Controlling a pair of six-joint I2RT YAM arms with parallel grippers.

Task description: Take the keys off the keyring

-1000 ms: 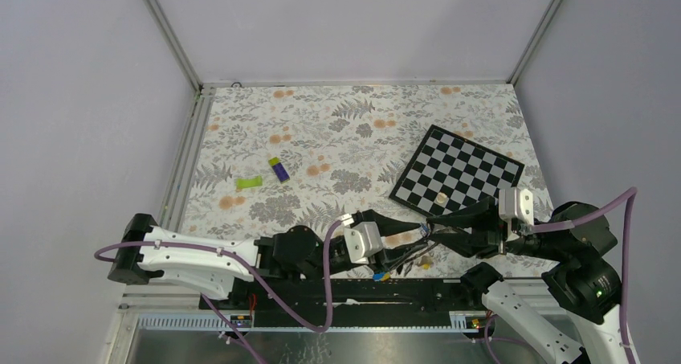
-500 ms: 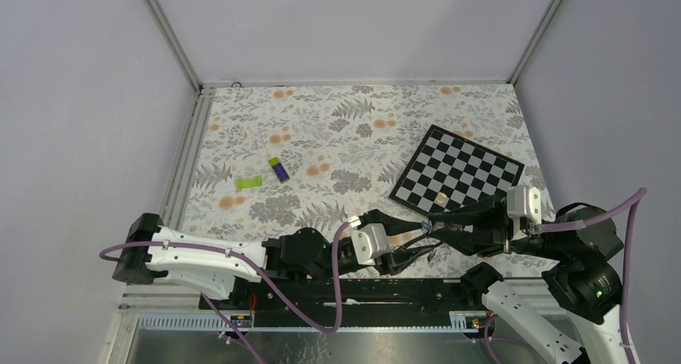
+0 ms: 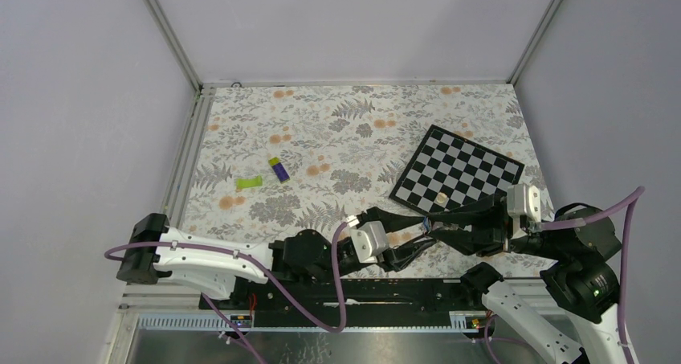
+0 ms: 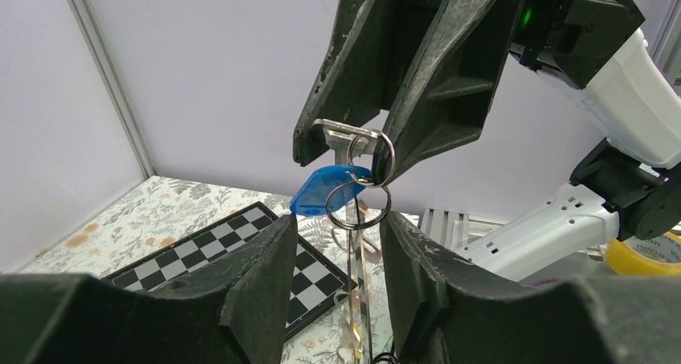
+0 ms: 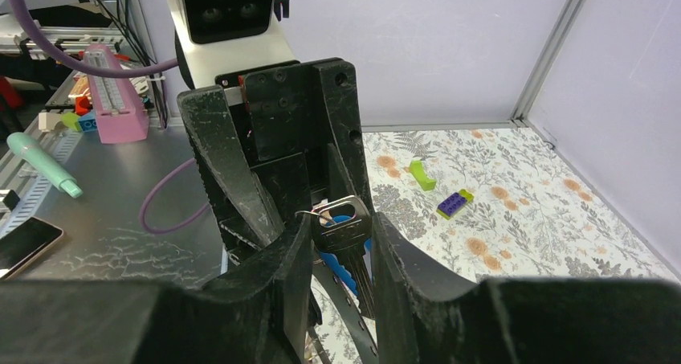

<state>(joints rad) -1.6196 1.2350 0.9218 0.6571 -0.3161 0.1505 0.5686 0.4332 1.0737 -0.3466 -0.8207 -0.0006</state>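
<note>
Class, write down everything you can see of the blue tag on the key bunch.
The blue tag is a smooth, rounded tab, plastic by its look, hanging tilted in mid-air. Its upper end meets a thin silver ring, just under the right tool, which pinches a silver key.

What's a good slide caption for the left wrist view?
Right gripper pinches a silver key, with keyring and blue tag dangling over the open left gripper.
</note>
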